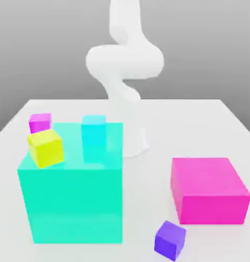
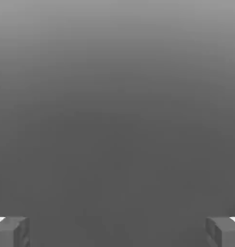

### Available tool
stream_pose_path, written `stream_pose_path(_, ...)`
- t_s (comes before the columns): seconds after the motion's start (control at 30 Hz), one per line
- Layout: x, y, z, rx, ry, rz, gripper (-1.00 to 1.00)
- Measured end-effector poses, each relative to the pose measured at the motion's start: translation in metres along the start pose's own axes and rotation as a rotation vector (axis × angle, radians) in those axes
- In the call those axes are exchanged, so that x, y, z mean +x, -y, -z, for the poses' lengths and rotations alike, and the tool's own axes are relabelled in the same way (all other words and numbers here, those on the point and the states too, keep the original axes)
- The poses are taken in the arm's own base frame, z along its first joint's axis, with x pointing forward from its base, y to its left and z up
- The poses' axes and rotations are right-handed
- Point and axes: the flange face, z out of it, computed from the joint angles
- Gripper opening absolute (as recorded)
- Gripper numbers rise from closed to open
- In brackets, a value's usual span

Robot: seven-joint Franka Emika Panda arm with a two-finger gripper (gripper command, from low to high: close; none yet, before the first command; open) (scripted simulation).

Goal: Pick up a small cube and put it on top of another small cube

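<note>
Violet cube: the small violet-purple cube (image 1: pixel 169 240) lies on the white table (image 1: pixel 199 117), in the lower right of the exterior view, close to the bottom edge of the frame. It is turned a little, so one corner points toward the camera. Nothing touches it.

Nearest neighbour: the big pink block (image 1: pixel 209 190) stands just above and to the right of the violet cube in the frame. The two are near but apart.

Big teal block: the big teal block (image 1: pixel 70 194) fills the lower left part of the exterior view. It is the tallest block on the table and stands well apart from the violet cube, with bare table between them.

Yellow cube: the small yellow cube (image 1: pixel 45 147) shows at the upper left corner of the teal block, tilted. I cannot tell if it rests on the block's top or against it.

Magenta cube: the small magenta cube (image 1: pixel 40 123) is in the upper left of the frame, just behind the yellow cube.

Cyan cube: a light cyan cube (image 1: pixel 93 130) is seen over the top of the teal block, near the centre of the frame. I cannot tell what it stands on.

Arm: the white robot arm (image 1: pixel 124 56) rises in the upper centre of the exterior view, behind the blocks.

Gripper: in the hand view the gripper (image 2: pixel 117 231) is released; its two grey fingertips (image 2: pixel 13 231) stand wide apart at the two lower corners, with nothing between them, only a plain grey background.
</note>
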Motion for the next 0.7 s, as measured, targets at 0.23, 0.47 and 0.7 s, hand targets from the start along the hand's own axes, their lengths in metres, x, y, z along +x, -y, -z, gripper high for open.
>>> stream_pose_path(0.23, -0.043, 0.003, -0.14, -0.196, 0.089, -0.117, 0.0)
stream_pose_path(0.47, -0.108, -0.025, -0.262, -0.377, 0.18, -0.232, 0.0)
stream_pose_path(0.7, -0.195, -0.073, -0.355, -0.545, 0.283, -0.344, 0.0)
